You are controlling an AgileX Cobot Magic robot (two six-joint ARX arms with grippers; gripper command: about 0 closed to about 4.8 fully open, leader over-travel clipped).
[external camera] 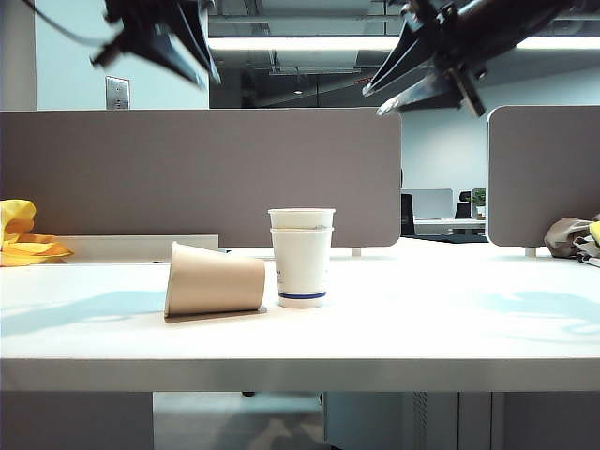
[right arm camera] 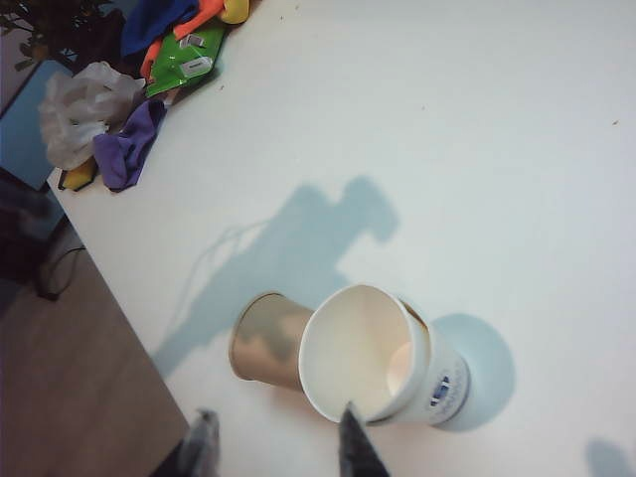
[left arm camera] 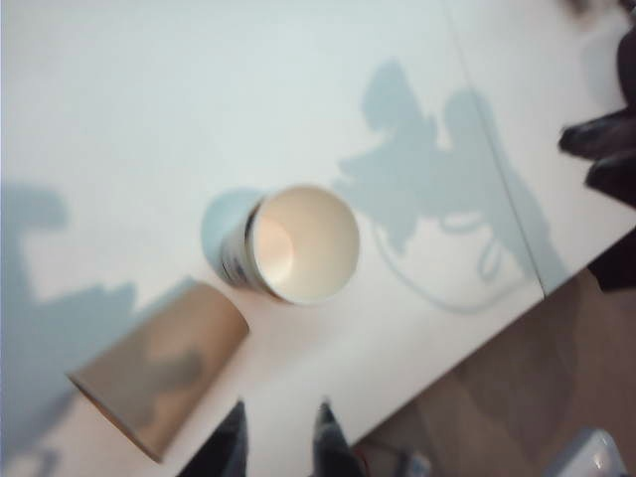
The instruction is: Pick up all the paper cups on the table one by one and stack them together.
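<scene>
1. I saw two white cups [external camera: 301,257] nested together, standing up near the middle of the table [external camera: 441,328]. The brown cup [external camera: 215,279] lay on its side just beside them, with its open end facing away from the white ones.

2. My left gripper [external camera: 161,45] hung high above the table, over the brown cup. Its jaws stood partly apart and held nothing. In the left wrist view I could see the two dark fingertips [left arm camera: 324,439] with a gap between them.

3. My right gripper [external camera: 427,80] hung high too, off to the right of the white cups. Its jaws were partly apart and empty.

4. I thought the brown cup was the tricky one. It was round and on its side, so a poke from one finger could have made it roll away.

5. If I had squeezed it too hard, the thin paper could have squashed flat. Then it might not have fit with the others.

6. The brown cup was so near the white cups that a finger going down between them could have bumped the stack and tipped it over.

7. The brown cup looked a bit taller, so I guessed it might have sat crooked on the stack and wobbled.
</scene>
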